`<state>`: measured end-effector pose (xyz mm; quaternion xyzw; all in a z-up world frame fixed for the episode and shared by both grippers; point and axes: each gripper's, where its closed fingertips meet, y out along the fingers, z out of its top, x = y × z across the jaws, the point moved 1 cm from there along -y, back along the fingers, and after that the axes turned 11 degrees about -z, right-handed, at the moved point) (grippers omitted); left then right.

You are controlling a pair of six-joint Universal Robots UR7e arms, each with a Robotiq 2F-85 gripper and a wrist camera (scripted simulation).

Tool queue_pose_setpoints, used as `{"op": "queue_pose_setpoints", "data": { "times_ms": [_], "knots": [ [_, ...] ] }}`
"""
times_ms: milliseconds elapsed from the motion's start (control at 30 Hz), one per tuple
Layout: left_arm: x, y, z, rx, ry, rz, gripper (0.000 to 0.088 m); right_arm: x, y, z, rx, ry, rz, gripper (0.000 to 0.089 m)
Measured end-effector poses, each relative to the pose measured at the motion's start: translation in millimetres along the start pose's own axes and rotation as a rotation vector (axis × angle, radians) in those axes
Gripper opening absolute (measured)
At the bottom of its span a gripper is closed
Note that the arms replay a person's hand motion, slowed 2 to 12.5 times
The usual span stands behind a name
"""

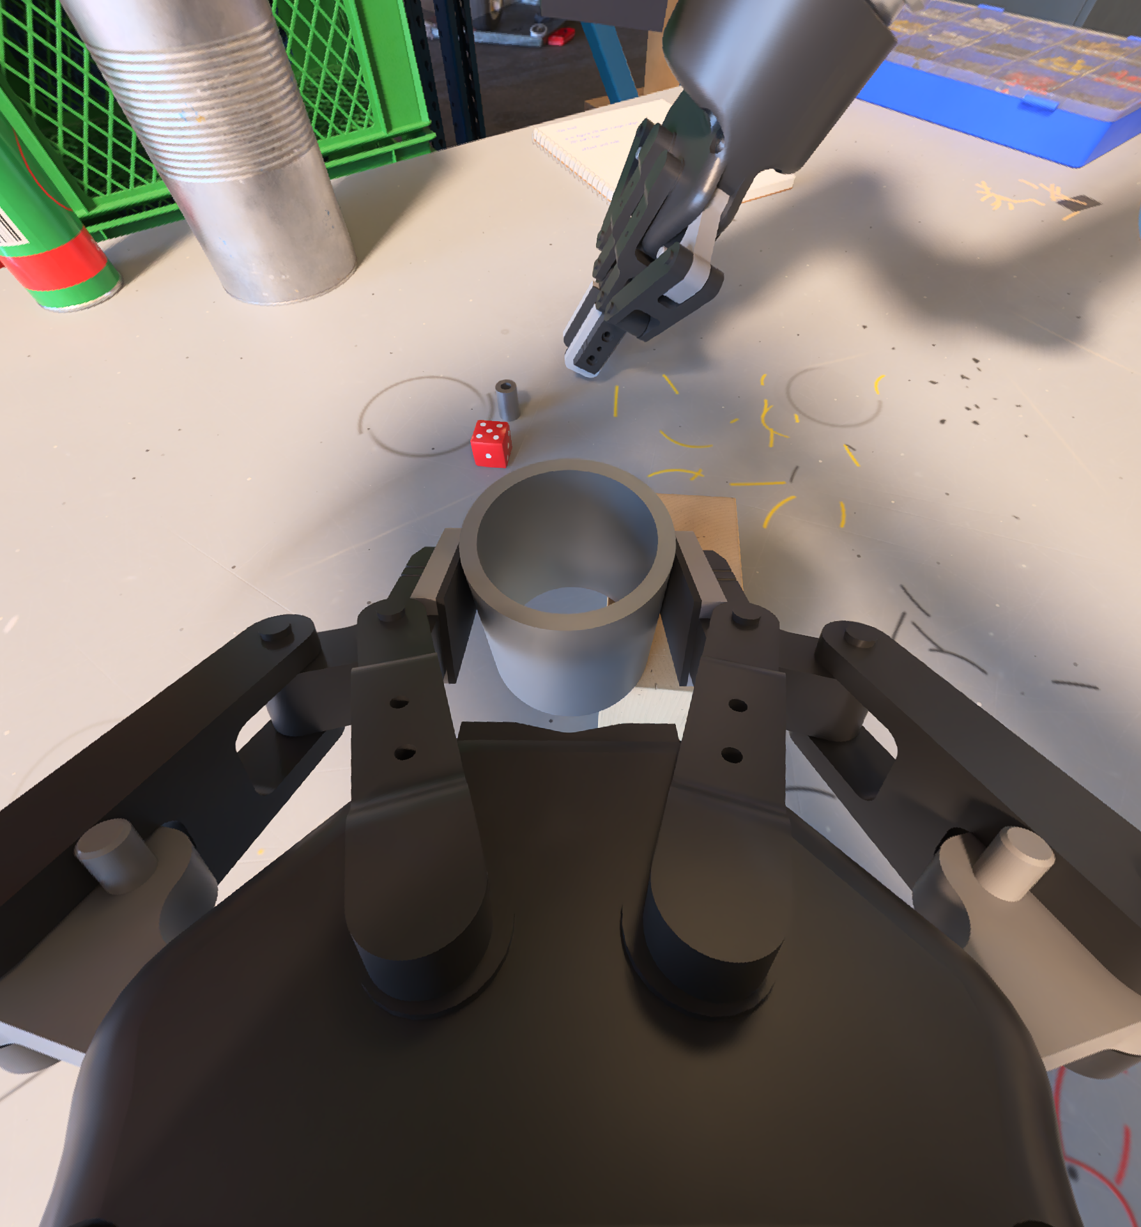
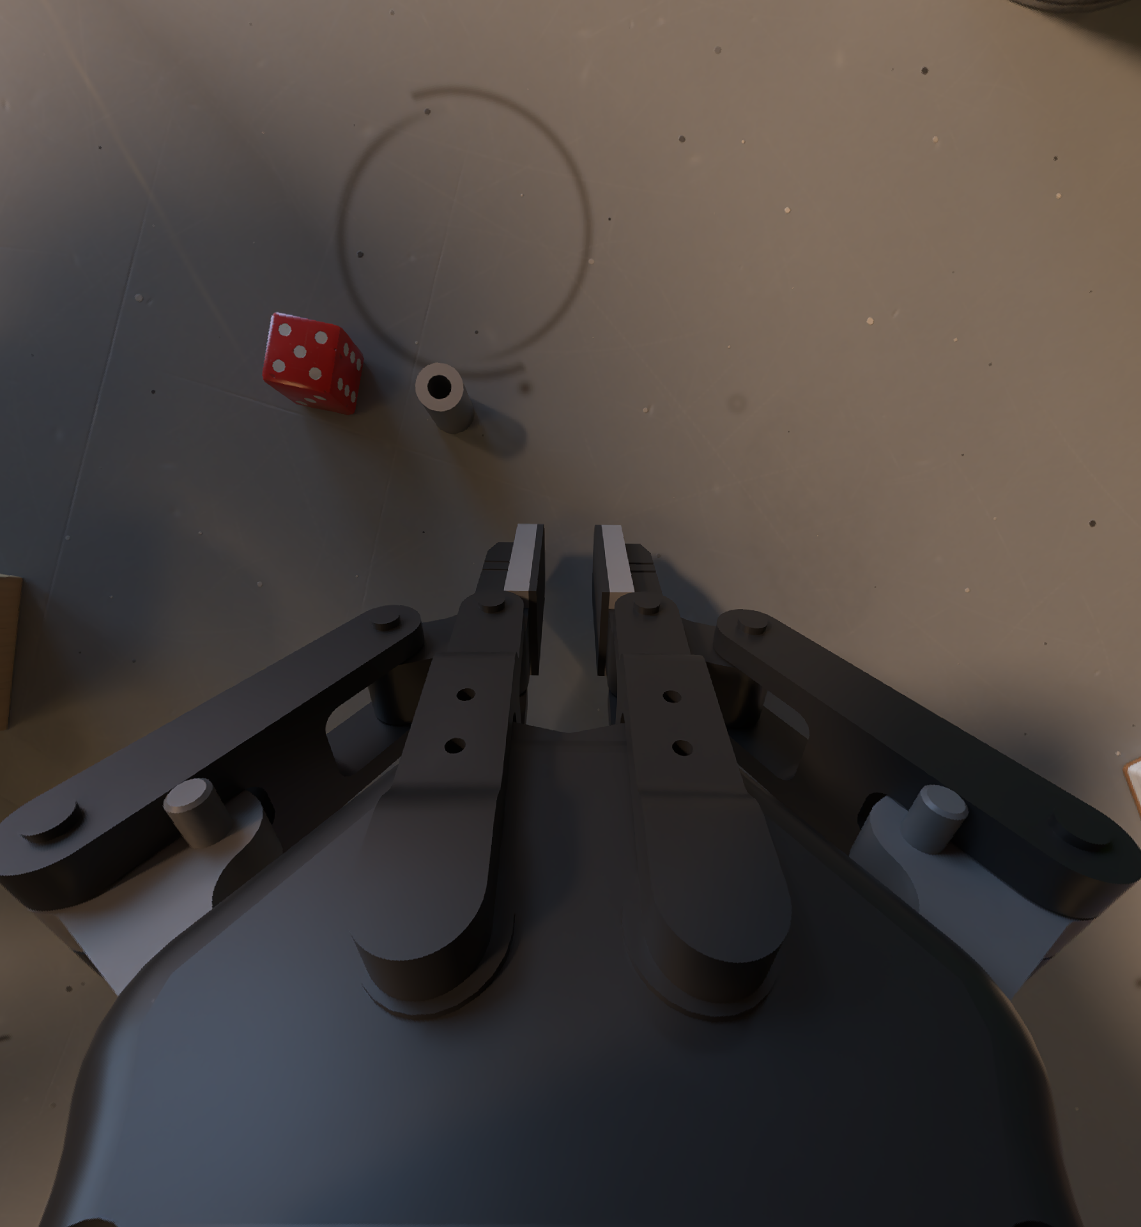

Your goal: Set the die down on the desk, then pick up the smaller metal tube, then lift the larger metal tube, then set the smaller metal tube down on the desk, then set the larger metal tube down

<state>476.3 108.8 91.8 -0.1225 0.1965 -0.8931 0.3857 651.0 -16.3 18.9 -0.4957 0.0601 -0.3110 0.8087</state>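
Left gripper [image 1: 566, 601] is clamped on the larger metal tube [image 1: 566, 584], held upright over a wooden block [image 1: 704, 531]; its base is hidden, so clearance cannot be judged. Ahead stand the red die [image 1: 491, 443] and smaller metal tube [image 1: 507, 399], both on the desk [image 1: 223, 531]. Right gripper [image 2: 568, 597] is empty, jaws narrowly apart, probably just released

left gripper [image 1: 566, 597]: fingers clamped | right gripper [image 2: 568, 564]: fingers nearly together, empty
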Motion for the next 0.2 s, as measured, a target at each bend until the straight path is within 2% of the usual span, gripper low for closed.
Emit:
{"op": "queue_pose_setpoints", "data": {
  "times_ms": [200],
  "knots": [
    [0.0,0.0,0.0,0.001,0.000,-0.001,0.0491,-0.1,-0.4,-1.1,-0.004,-0.002,0.014,0.0132]
  ]
}}
